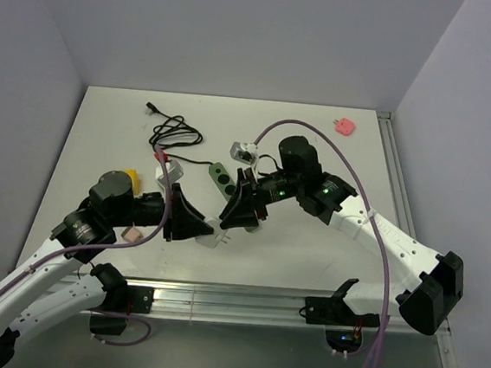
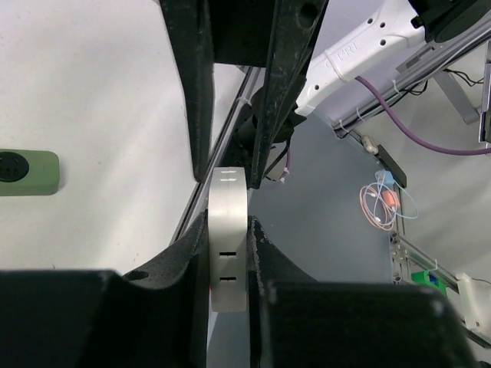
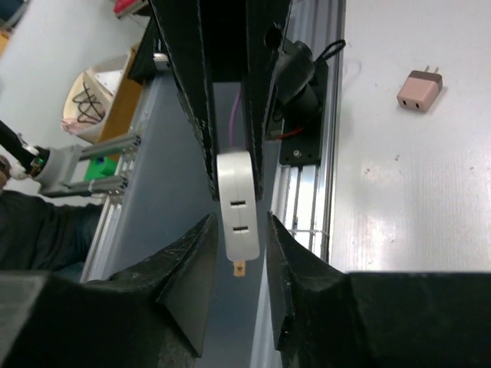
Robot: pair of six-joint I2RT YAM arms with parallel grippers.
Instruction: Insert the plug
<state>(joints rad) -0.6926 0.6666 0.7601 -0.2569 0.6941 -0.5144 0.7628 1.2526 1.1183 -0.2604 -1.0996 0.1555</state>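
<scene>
The left pincer point(image 2: 228, 226) is clamping the plug point(image 2: 228, 245); the right pincer point(image 3: 239, 230), standing apart around the plug, is risking nudging it askew.

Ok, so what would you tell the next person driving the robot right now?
Left gripper: shut on the flat white plastic plug adapter, held in the air.
Right gripper: open, a finger on each side of the same adapter, not pressing it.
Green oblong power strip: lying flat just behind both grippers.
Done: adapter lifted and gripped.
Left: close the right gripper on the adapter, open the left and draw it clear, carry the adapter to the strip, push it in.
</scene>
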